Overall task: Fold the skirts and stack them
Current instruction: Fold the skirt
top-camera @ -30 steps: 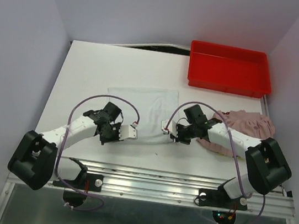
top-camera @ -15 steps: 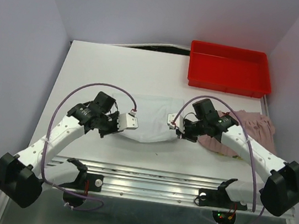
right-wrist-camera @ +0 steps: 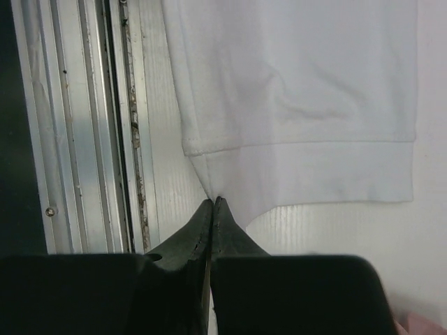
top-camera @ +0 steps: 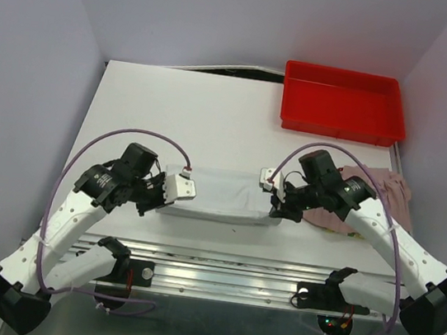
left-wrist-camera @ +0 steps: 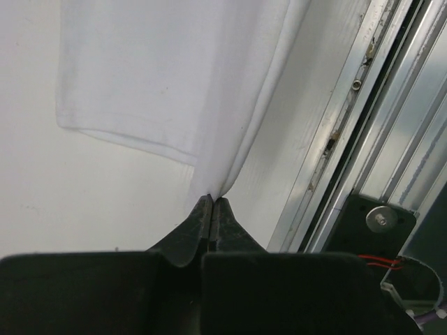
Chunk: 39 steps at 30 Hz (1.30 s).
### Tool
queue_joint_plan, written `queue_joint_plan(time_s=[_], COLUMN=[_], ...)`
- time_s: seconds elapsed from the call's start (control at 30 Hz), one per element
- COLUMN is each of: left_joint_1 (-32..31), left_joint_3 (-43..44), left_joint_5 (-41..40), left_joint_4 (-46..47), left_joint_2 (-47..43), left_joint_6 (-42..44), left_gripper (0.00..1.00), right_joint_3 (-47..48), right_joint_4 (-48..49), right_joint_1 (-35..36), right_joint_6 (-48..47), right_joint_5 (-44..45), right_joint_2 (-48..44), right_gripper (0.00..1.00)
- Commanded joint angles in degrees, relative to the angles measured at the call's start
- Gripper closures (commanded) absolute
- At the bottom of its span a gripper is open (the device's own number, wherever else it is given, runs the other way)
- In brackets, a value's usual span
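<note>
The pale grey-white skirt [top-camera: 220, 194] is stretched as a narrow band between my two grippers, near the table's front edge. My left gripper [top-camera: 171, 196] is shut on its left corner, and the cloth [left-wrist-camera: 160, 77] fans out from the pinched tips [left-wrist-camera: 211, 199]. On the other side, my right gripper [top-camera: 272, 204] is shut on the right corner [right-wrist-camera: 212, 201], with the hemmed cloth [right-wrist-camera: 300, 91] spreading away from it. The pink pleated skirt [top-camera: 369, 196] lies crumpled at the right, partly hidden under my right arm.
A red plastic tray [top-camera: 342, 103] stands at the back right of the white table [top-camera: 173, 110]. An aluminium rail [top-camera: 226, 264] runs along the front edge, close to both grippers [left-wrist-camera: 363, 105] [right-wrist-camera: 77, 118]. Purple cables loop over both arms.
Both grippers have risen and moved apart with the white skirt's near corners. The skirt has drawn from a flat sheet into a narrow band closer to the front edge.
</note>
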Motion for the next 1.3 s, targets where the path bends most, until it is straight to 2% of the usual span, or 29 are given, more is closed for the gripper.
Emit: queue_joint_plan(time_s=[0.0, 0.27, 0.57, 0.9, 0.93, 1.0, 1.03, 1.07, 1.1, 1.13, 1.2, 1.27], left_joint_1=[0.22, 4.6, 11.99, 14.72, 14.72, 14.81, 14.81, 14.98, 15.16, 15.42, 15.86, 15.86], left_joint_3=[3.09, 6.51, 12.66, 14.78, 14.78, 14.96, 15.04, 15.31, 15.48, 15.83, 17.15, 18.21], left_joint_5=[-0.4, 1.61, 2.76, 2.06, 1.97, 1.18, 0.83, 0.39, 0.12, 0.12, 0.38, 0.12], left_joint_4=[3.25, 10.19, 11.69, 17.13, 17.58, 18.81, 19.34, 19.86, 20.13, 20.22, 20.4, 20.66], left_joint_2=[4.31, 15.22, 28.3, 41.84, 42.82, 45.19, 45.72, 46.16, 46.6, 46.52, 45.3, 42.84], left_joint_6=[-2.4, 0.67, 7.18, 9.03, 8.85, 7.98, 7.54, 7.1, 6.83, 6.48, 5.0, 3.32], left_gripper=[1.0, 1.0, 1.0, 1.0, 0.98, 0.77, 0.71, 0.5, 0.43, 0.4, 0.37, 0.37], right_joint_3=[3.8, 9.77, 19.53, 28.84, 29.37, 30.26, 30.17, 30.08, 30.52, 30.87, 32.27, 32.98], right_joint_4=[0.21, -0.05, -4.01, -3.83, -3.83, -3.75, -3.22, -1.65, -1.29, -0.5, -0.41, -0.06], right_joint_1=[0.46, -4.46, -11.22, -12.29, -12.9, -12.9, -12.9, -12.9, -12.9, -12.9, -13.52, -14.04], right_joint_6=[-0.46, -7.67, -18.3, -20.6, -20.6, -19.55, -18.59, -17.8, -16.14, -15.42, -13.85, -11.83], right_joint_5=[3.85, 5.01, 4.48, 3.87, 3.78, 3.86, 4.91, 5.53, 6.14, 6.85, 7.2, 7.47], right_joint_2=[2.93, 13.05, 26.04, 42.03, 43.02, 44.43, 45.13, 45.31, 45.48, 45.66, 45.4, 44.7], right_gripper=[0.99, 0.99, 0.99, 0.99, 0.99, 0.99, 0.85, 0.76, 0.65, 0.49, 0.44, 0.44])
